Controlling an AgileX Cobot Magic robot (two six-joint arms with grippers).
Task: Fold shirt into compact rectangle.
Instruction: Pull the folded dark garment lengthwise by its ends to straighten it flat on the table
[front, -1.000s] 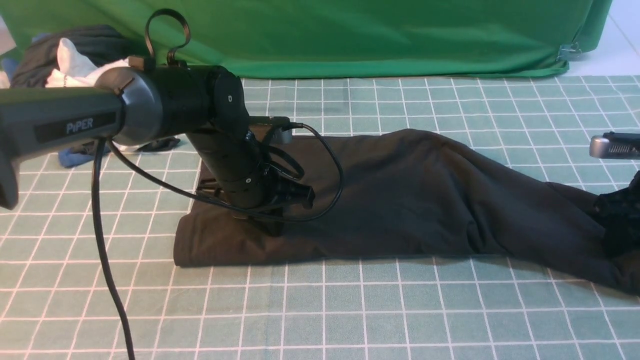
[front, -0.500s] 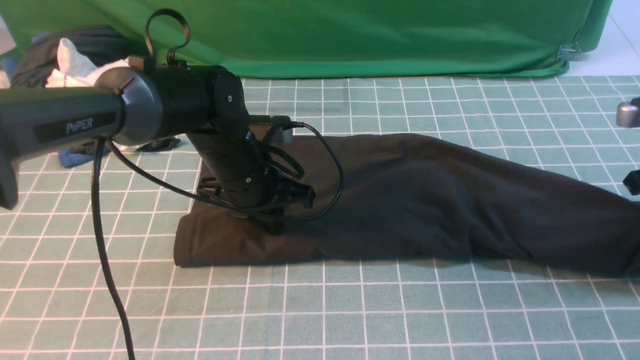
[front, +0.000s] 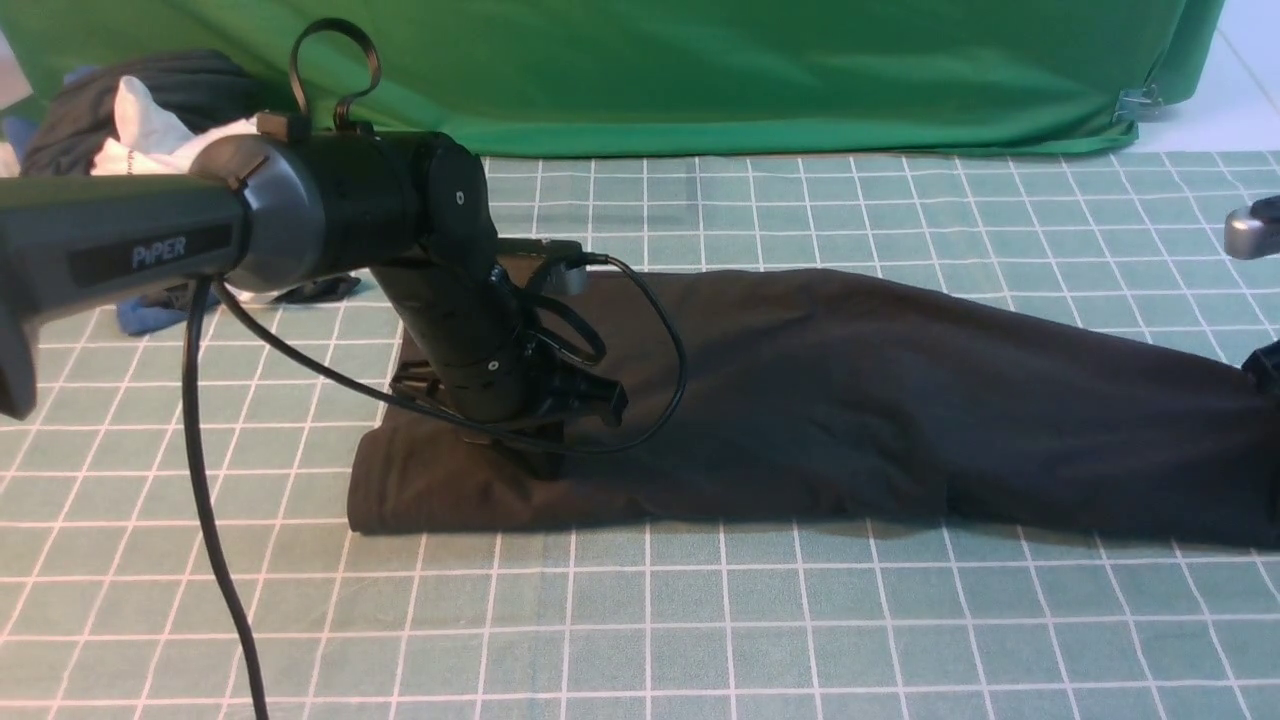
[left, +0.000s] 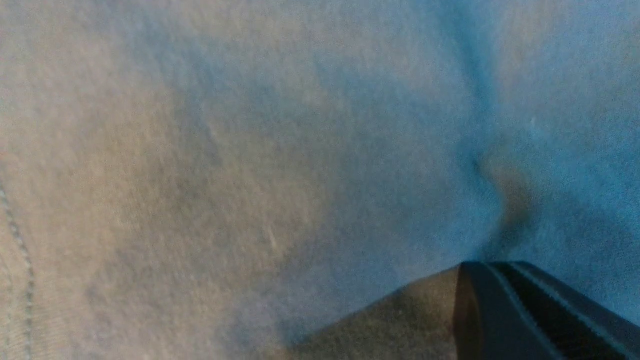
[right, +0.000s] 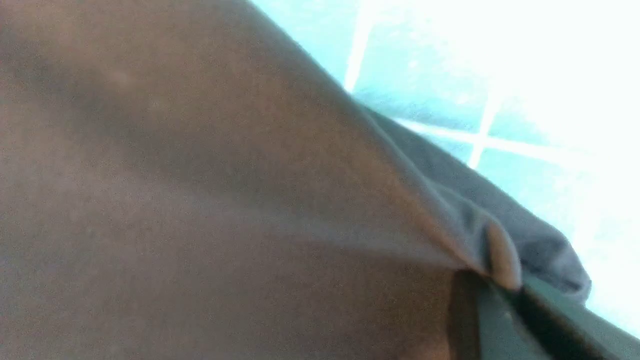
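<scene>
While the right gripper (right: 500, 285) was clamped on a pinched fold at the right end of the shirt (front: 850, 400), the left gripper (left: 480, 272) was closed tight on a pucker of cloth near its left end, pressing down. Between them the black shirt lay stretched long across the gridded tablecloth (front: 700, 620). A heap of clothes (front: 130, 110) sat well apart at the far left, before a green backdrop (front: 750, 70).
</scene>
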